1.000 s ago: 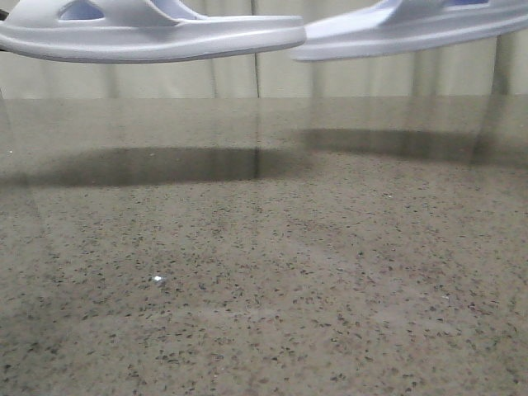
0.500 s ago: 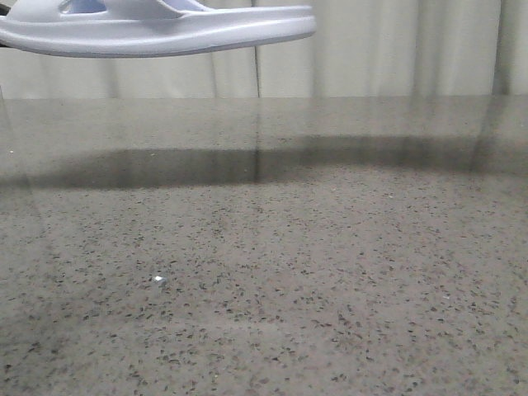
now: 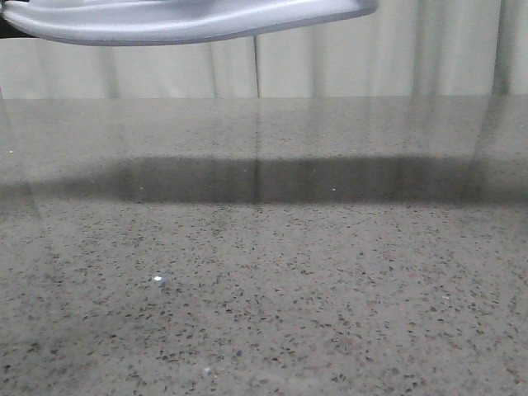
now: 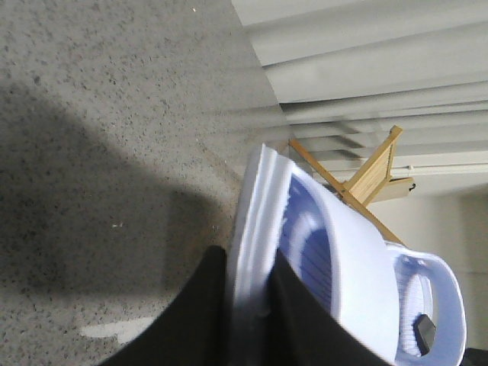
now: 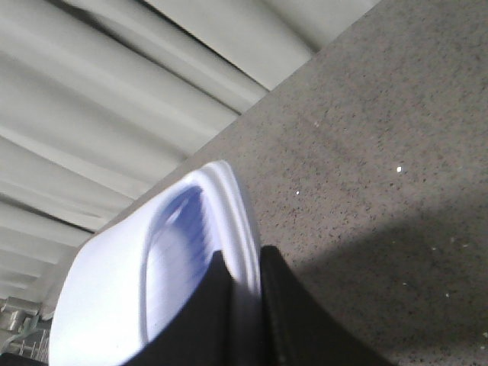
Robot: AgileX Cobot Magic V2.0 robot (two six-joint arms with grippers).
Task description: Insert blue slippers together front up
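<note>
While the pale blue-white moulded foam slippers hang well above the speckled grey stone tabletop (image 3: 272,289), only the underside of a sole (image 3: 190,21) shows along the top edge of the front view, running from the left corner past the middle. A long dark shadow (image 3: 289,180) lies across the tabletop beneath it.

In the left wrist view, the left pincer (image 4: 248,305) is clamped on the edge of one slipper (image 4: 335,259), a dark finger (image 4: 187,320) on the sole side and another on the footbed side. The ribbed footbed and wide strap face away from the tabletop side of that view. Past this slipper a second rounded pale shape with a ribbed inside (image 4: 431,305) shows, with a small dark piece (image 4: 424,331) against it; whether the two shoes touch cannot be told.

In the right wrist view, the right pincer (image 5: 244,305) is closed on the rim of a slipper (image 5: 152,282), dark fingers (image 5: 305,320) on either side of the sole edge.

Pleated pale curtains (image 3: 371,58) hang behind the tabletop, and a light wooden frame (image 4: 366,175) stands near them.
</note>
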